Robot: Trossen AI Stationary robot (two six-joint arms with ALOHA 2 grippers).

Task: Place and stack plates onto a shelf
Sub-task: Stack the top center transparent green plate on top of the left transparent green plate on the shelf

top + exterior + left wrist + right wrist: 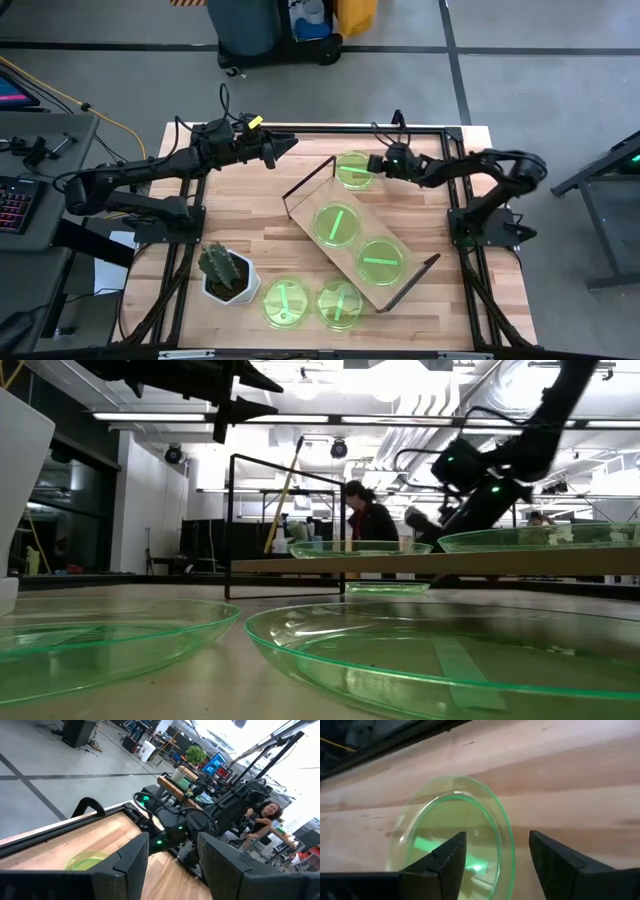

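Five green plates show in the high view. Two lie flat on the shelf [360,240], a light-wood board with black wire ends set slantwise mid-table: one [336,224] and another [381,260]. Two more [287,302] [339,304] lie on the table near its near edge. The fifth plate [353,170] [455,835] lies on the table beside the shelf's far end. My right gripper [376,163] [497,865] is open just right of it, its fingers to either side of the plate's rim. My left gripper [288,143] [172,865] is open, raised over the table's far left part.
A cactus in a white pot [228,272] stands near the table's near-left part, close to the two near plates. The black table frame [320,128] runs along the far edge. A person [365,520] is in the room beyond the table.
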